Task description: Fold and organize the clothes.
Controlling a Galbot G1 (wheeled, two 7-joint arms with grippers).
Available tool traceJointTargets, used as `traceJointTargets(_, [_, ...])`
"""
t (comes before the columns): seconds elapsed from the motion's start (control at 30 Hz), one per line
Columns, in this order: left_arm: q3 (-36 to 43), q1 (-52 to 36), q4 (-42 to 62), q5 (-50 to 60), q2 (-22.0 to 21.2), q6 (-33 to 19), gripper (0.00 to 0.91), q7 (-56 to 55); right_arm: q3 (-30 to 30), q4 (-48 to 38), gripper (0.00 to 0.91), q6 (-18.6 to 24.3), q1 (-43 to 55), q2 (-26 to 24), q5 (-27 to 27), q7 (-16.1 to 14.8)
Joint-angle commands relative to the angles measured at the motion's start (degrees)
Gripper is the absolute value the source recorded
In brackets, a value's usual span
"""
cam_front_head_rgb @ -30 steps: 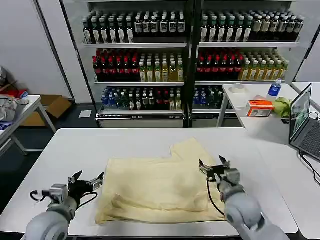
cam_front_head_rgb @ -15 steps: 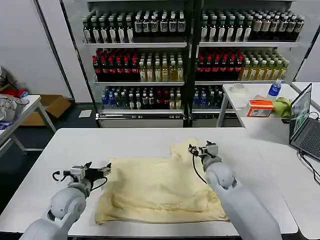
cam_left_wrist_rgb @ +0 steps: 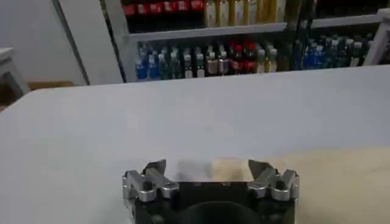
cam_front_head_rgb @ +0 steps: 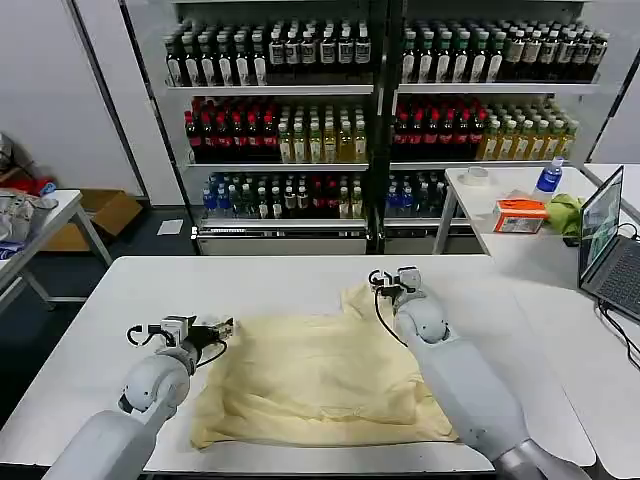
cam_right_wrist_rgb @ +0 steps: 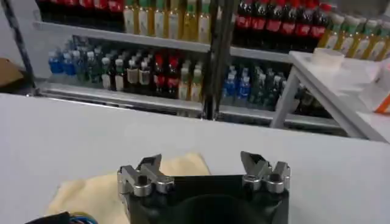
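The left gripper sits at lower left of the head view, at the left edge of the T-shirt. In the left wrist view its metal fingers stand wide apart and hold nothing; cream fabric lies just ahead of them on the table.

The T-shirt is soft, thin, pale yellow cloth, spread flat in a roughly rectangular shape across the centre of the smooth white table, with shallow wrinkles and one sleeve projecting toward the upper right.

The right gripper is positioned over that sleeve, right of centre in the head view. In the right wrist view its fingers are likewise spread wide and empty, with the sleeve's rounded edge directly between and below them.
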Motion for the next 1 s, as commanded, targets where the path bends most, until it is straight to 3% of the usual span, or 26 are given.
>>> traceJointTargets(0.03, [1.51,-0.65,1.48,0.01,-0.23,0.01,0.02,0.43,-0.18,-6.25,0.695,-0.49,1.65,2.17,0.36,-0.27])
traceJointTargets(0.07, [1.4,-0.35,1.57,0.04,-0.35,0.0,0.02,0.48,-0.06,-6.73,0.151,-0.53,1.66,2.3,0.68,-0.42])
traceJointTargets(0.1, [1.27,-0.14,1.59,0.01,-0.44,0.01,0.02,0.51,0.13,-7.12,0.0,-0.59,1.67,2.64,0.98,-0.65])
traceJointTargets(0.6, [-0.3,3.23,-0.39,-0.45,0.06,-0.7,0.02,2.57,0.27,-4.14,0.0,1.34,-2.09,1.47,1.8,-1.59])
traceJointTargets(1.0, [-2.13,3.08,-3.31,-2.37,1.06,-3.68,0.02,4.45,0.8,5.19,0.0,12.08,-4.09,0.82,0.3,-0.79])
